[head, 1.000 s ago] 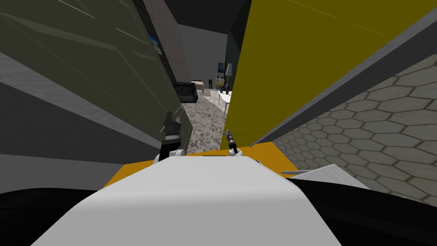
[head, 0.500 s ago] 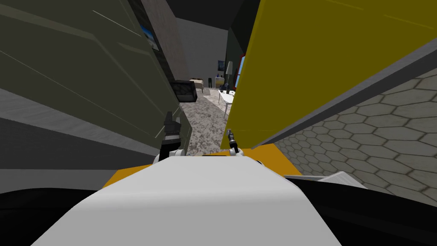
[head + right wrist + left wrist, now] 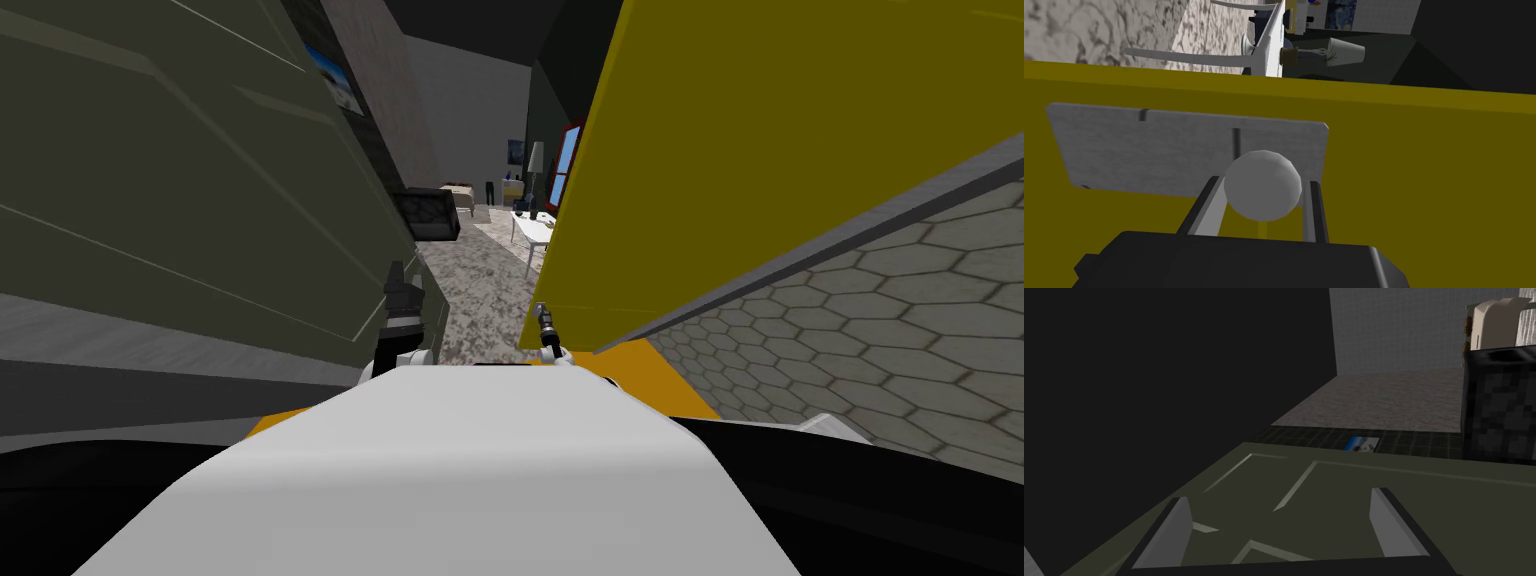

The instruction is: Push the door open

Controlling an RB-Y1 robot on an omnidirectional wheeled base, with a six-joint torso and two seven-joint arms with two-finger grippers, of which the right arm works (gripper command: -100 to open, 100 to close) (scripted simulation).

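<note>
Swung wider than a second earlier, yellow door [image 3: 780,130] filled the head frame's upper right, and the gap at upper middle had grown. Right jaws were clamped on its round grey knob [image 3: 1263,185], frame centre, in front of grey plate [image 3: 1149,150]. Left jaws stood apart and empty over dark green door [image 3: 1349,498]. Risks: thin blades would likely slip off the smooth knob as the swing pulled sideways, and left jaws could scrape that panel.

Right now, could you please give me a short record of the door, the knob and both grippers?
door: yellow, room showing past its edge
knob: round, grey, on a grey plate
right gripper: shut on the knob, pressing its sides
left gripper: open, facing a dark olive panelled surface
beyond: speckled floor, white table
</note>
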